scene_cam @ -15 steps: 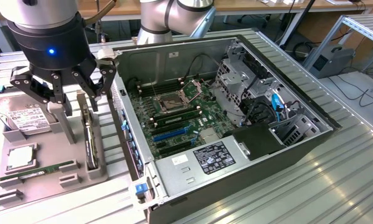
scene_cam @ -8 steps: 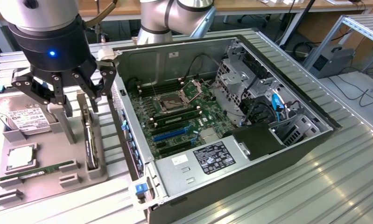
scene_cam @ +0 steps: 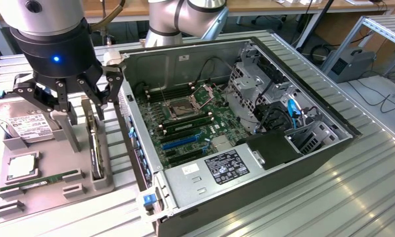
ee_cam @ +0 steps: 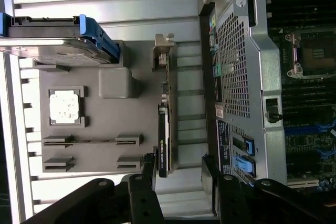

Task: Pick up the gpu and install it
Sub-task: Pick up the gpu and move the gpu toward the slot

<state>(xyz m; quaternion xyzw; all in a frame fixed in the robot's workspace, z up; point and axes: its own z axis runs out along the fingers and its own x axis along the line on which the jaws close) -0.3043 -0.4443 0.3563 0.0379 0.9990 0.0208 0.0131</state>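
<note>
Gripper fingers spread wide, holding nothing, hovering over grey parts tray beside open computer case. gpu stands on edge in tray slot nearest case, just below fingertips, not clamped. Hard drive, CPU, memory stick sit in tray toward exterior view's left of gpu.

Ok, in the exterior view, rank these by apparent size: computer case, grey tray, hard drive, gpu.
1. computer case
2. grey tray
3-4. hard drive and gpu: not ranked, since the gpu stands edge-on and the drive is partly hidden.
</note>
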